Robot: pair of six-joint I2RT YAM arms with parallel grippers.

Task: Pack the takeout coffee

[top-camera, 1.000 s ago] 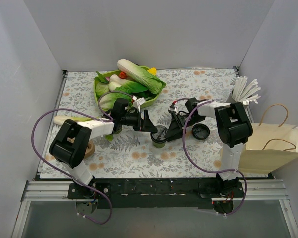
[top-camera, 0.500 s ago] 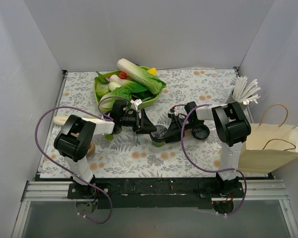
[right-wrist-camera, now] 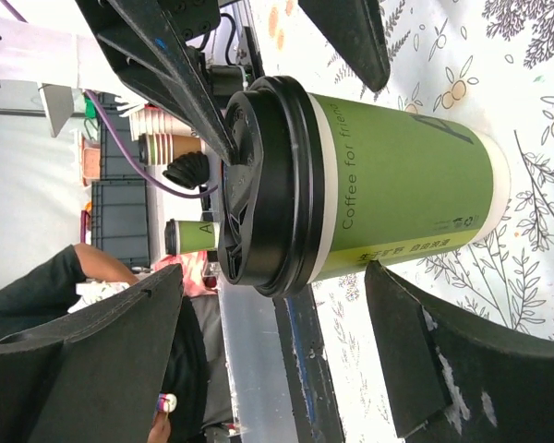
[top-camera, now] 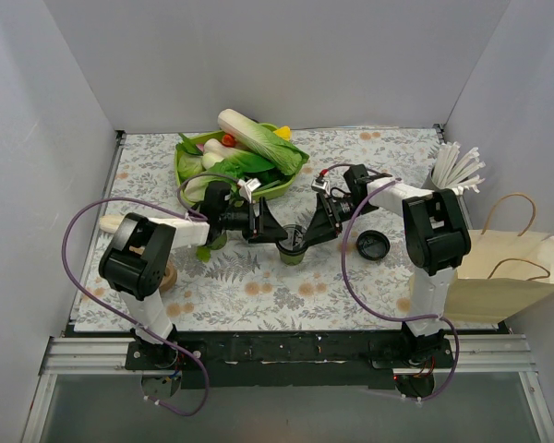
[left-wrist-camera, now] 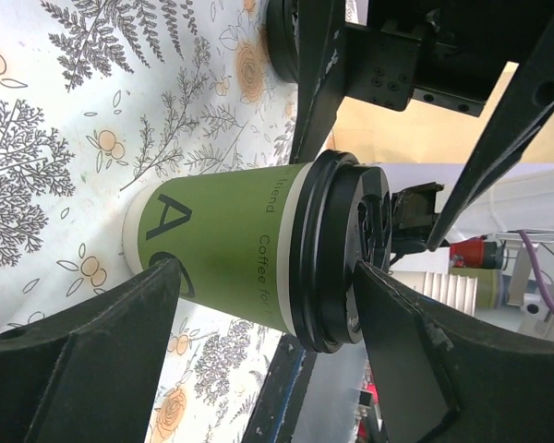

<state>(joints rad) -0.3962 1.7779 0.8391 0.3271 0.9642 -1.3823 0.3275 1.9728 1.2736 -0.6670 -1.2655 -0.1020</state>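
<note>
The takeout coffee (top-camera: 294, 247), a green paper cup with a black lid (top-camera: 295, 240) on it, stands upright on the floral mat at the centre. My left gripper (top-camera: 279, 231) is open just left of it, my right gripper (top-camera: 312, 231) open just right of it. In the left wrist view the cup (left-wrist-camera: 231, 240) and its lid (left-wrist-camera: 351, 249) lie between the spread fingers (left-wrist-camera: 83, 360) of the gripper (left-wrist-camera: 268, 270), not clamped. In the right wrist view the cup (right-wrist-camera: 406, 194) and lid (right-wrist-camera: 258, 185) sit between the fingertips of the open gripper (right-wrist-camera: 275, 270).
A loose black lid (top-camera: 373, 245) lies right of the cup. A green bowl (top-camera: 286, 187) of vegetables stands behind. A grey cup of white straws (top-camera: 451, 173) and a paper bag (top-camera: 503, 272) are at the right. A wooden ring (top-camera: 168, 274) lies at the left.
My right gripper has moved slightly up the table, still at the right edge of the cup's lid. The lidded cup has shifted slightly up the table and the left gripper has barely moved.
</note>
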